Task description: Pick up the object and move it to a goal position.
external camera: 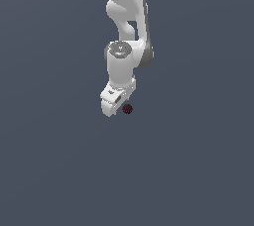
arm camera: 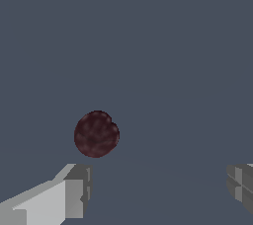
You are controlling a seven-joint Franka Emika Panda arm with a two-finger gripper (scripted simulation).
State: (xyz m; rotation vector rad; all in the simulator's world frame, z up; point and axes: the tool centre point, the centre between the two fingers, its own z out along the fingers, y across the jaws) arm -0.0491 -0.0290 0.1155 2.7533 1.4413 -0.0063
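1. The fingers [arm camera: 79,189] stand spread wide, holding nothing.
2. The object [arm camera: 96,133] lies on the bench just beyond them, nearer one finger.
3. Closing off-centre could nudge it rolling away.

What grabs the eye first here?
The white arm hanging down from the top of the exterior view over a plain grey ground. Next, the small dark maroon ball just off its tip toward the exterior view's right. In the wrist view the end effector is open, its fingers clear of the ball.
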